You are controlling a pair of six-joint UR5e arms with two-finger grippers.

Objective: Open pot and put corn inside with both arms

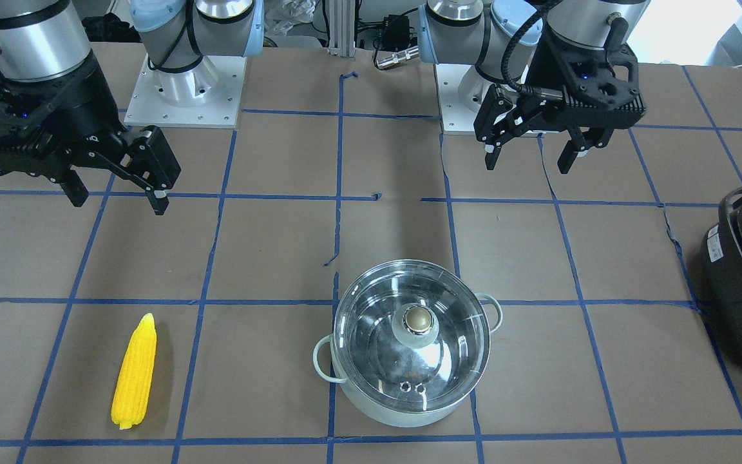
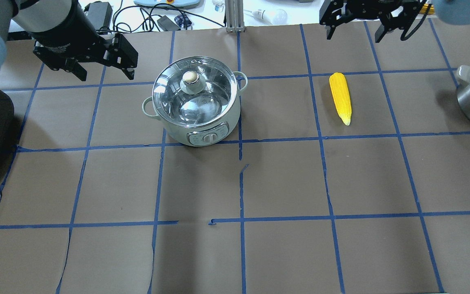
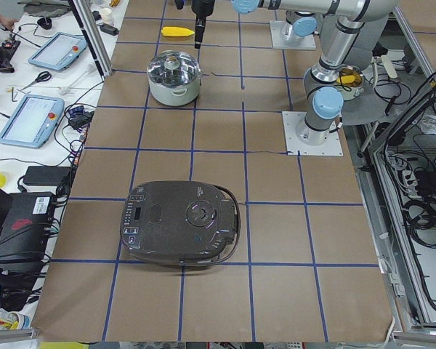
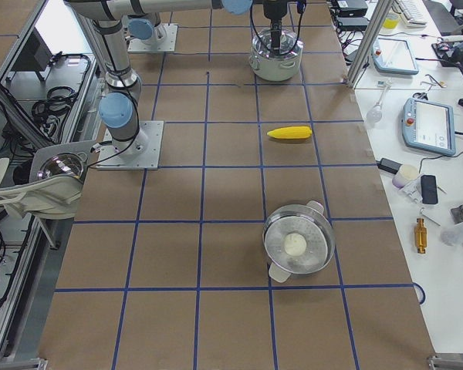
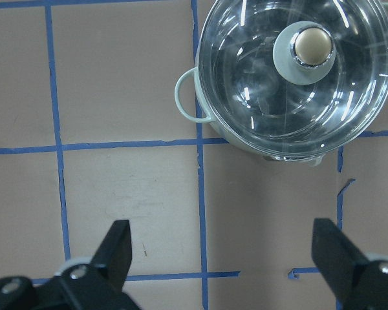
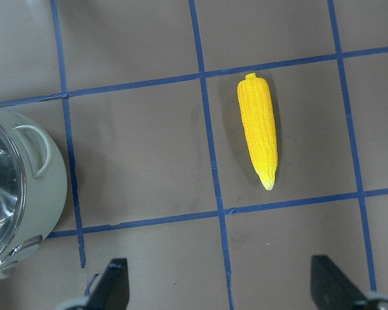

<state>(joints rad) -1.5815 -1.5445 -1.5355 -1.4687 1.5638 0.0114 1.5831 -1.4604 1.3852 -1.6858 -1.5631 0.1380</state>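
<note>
Your left claw [image 1: 529, 161] hangs above the worktop [image 2: 284, 179], its two black fingers [image 5: 119, 248] spread wide apart and touching nothing. Just ahead of it stands the pale mint-green pot [image 2: 176, 132]. The glass lid [image 2: 214, 102] is seated squarely on the rim, with its round knob [image 2: 190, 77] upright at the centre. The pot has a small loop handle on each side and a dial panel [image 2: 207, 138] on the wall facing the robot. It sits where lines of the blue tape [image 2: 320, 139] cross on the brown paper.

Your right claw [image 1: 120, 201] is held aloft on the other side, its fingers likewise parted. The bright yellow corn [image 2: 340, 98] lies flat on the worktop below and ahead of it, on the right arm's side. It is well apart from the pot, inside a single taped square, with its pointed tip toward the robot.

Further out, a black multicooker [image 3: 182, 222] with a carrying handle sits at the worktop's end on the robot's left. At the opposite end is a steel pan [image 4: 272, 231] holding what looks like a pale ball, too small to tell for certain.
</note>
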